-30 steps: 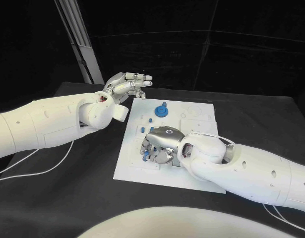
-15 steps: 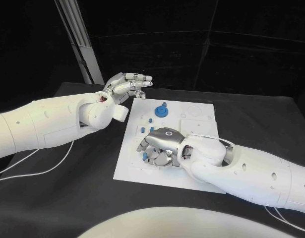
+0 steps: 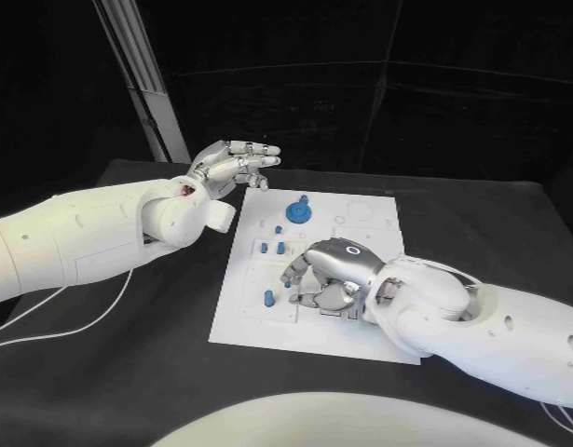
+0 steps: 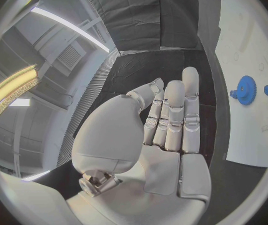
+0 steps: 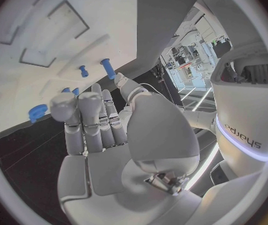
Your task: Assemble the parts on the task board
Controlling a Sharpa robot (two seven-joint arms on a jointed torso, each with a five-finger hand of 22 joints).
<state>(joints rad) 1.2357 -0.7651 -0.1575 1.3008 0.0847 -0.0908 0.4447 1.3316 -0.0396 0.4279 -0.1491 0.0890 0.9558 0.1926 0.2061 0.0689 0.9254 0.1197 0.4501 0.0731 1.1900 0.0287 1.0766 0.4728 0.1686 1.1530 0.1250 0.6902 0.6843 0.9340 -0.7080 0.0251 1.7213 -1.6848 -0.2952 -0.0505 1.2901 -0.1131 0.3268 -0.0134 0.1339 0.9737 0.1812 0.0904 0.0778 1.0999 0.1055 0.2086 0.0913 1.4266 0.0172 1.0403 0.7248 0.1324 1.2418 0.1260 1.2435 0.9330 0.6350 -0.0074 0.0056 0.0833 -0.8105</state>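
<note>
Head view, with both wrist views. Your task board [image 3: 353, 279] lies flat in the middle of the black desk [image 3: 125, 372], its long sides running away from the robot.

Your right hand [image 3: 329, 279] sits over the near half of the board, palm down, fingers curled toward the surface. The right wrist view shows these fingers [image 5: 87, 120] held side by side and bent forward above the white plate, with nothing between them and the thumb; read this hand as empty and loosely spread, not gripping. A small blue peg [image 3: 270, 298] stands on the board just beside the fingertips on the robot's left, apart from them. In the right wrist view, two short blue pegs [image 5: 107, 68] show beyond the fingertips, near rectangular recesses [image 5: 49, 32] moulded in the plate.

Your left hand [image 3: 237, 160] is raised over the desk off the far left corner of the board, well apart from the parts. Its fingers [image 4: 174, 112] are extended and close together, the thumb set alongside; it holds nothing and stands unclenched.

Parts on the board: a blue gear [image 3: 301, 210] with a short stem sits near the far edge, also seen in the left wrist view at [image 4: 245, 90]. Nearer the robot from it, a cluster of small blue pieces [image 3: 276, 248] lies along the left side of the plate. Whether each piece stands in a socket or lies loose cannot be told.
</note>
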